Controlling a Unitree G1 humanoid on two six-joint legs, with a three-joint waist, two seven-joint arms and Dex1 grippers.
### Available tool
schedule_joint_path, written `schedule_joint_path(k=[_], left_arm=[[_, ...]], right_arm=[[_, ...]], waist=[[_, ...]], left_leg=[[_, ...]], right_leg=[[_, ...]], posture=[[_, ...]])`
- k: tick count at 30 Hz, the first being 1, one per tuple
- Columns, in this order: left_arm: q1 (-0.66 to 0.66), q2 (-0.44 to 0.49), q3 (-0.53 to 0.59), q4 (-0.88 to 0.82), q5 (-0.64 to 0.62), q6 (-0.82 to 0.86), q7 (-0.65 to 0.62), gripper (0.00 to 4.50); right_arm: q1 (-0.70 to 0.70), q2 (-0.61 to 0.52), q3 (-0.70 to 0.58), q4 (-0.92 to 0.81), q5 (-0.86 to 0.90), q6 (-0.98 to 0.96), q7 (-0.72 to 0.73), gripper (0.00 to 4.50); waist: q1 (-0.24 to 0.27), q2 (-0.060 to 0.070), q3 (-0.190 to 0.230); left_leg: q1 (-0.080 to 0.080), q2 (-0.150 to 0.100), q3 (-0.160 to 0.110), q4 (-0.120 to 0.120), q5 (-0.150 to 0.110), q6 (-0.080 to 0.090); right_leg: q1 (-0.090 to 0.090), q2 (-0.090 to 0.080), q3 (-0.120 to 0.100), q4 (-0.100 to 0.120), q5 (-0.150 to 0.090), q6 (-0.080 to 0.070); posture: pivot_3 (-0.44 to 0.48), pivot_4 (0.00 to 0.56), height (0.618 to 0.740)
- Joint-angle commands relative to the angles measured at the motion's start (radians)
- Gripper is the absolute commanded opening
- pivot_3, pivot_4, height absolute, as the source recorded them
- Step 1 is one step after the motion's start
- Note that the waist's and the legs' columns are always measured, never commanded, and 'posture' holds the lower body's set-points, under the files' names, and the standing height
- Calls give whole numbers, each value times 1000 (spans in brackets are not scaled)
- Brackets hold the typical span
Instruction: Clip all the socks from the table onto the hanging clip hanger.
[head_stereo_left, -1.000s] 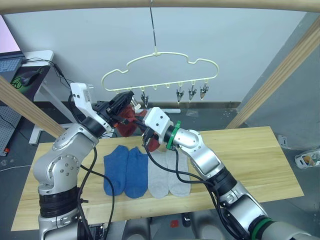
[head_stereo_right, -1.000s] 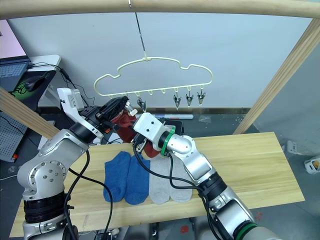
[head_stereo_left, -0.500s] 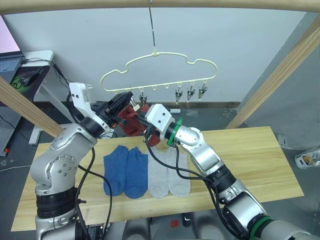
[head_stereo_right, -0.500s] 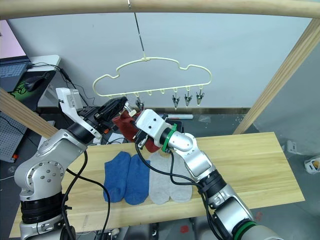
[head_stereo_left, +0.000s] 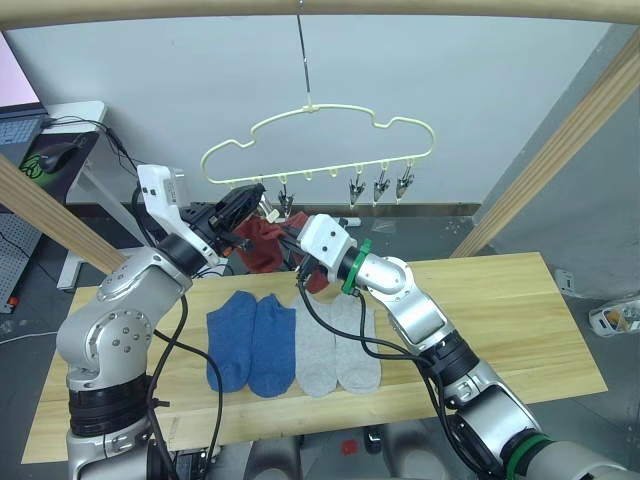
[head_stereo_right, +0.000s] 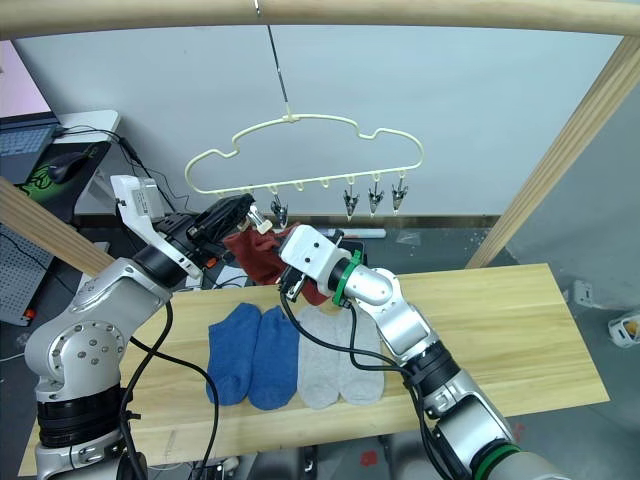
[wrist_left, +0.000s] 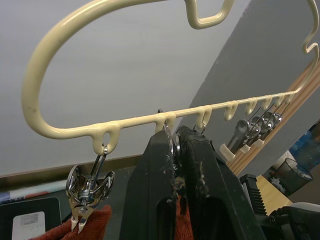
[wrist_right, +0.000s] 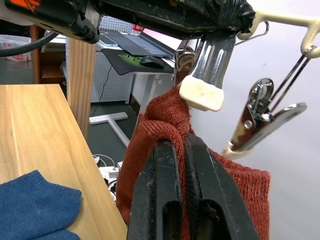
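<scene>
1. The clip hanger (head_stereo_left: 318, 140) is seen hanging by its hook from a wooden pole (head_stereo_left: 320, 8) above the table (head_stereo_left: 500, 310).
2. The left gripper (head_stereo_left: 246, 203) is raised to the hanger's left end; in the left wrist view its jaws are pressed shut on the second clip (wrist_left: 173, 145) of the bar.
3. A rust red sock (head_stereo_right: 262, 253) is held up just below that clip by the right gripper (head_stereo_right: 290, 262); in the right wrist view its jaws are clamped narrowly on the sock's fabric, and the clip's open tip (wrist_right: 202, 93) is shown touching the sock's top edge.
4. A second patch of rust red fabric (wrist_left: 70, 232) is shown at the first clip (wrist_left: 89, 189) in the left wrist view.
5. Two blue socks (head_stereo_left: 250, 340) and two light grey socks (head_stereo_left: 336, 345) are laid side by side, touching, around the table's middle.
</scene>
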Motion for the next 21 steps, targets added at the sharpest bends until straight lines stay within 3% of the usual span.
schedule_joint_path(k=[1,21], left_arm=[[2,10,21,-37,-24,-8,-10,0],[32,18,22,-35,-43,-1,-17,0]], right_arm=[[2,27,-26,-50,20,-22,-16,0],[-14,92,-49,-55,69,-32,-16,0]], waist=[[0,0,0],[0,0,0]], left_leg=[[0,0,0,0,0,0],[0,0,0,0,0,0]], right_leg=[[0,0,0,0,0,0],[0,0,0,0,0,0]], posture=[[-104,246,740],[-97,242,740]])
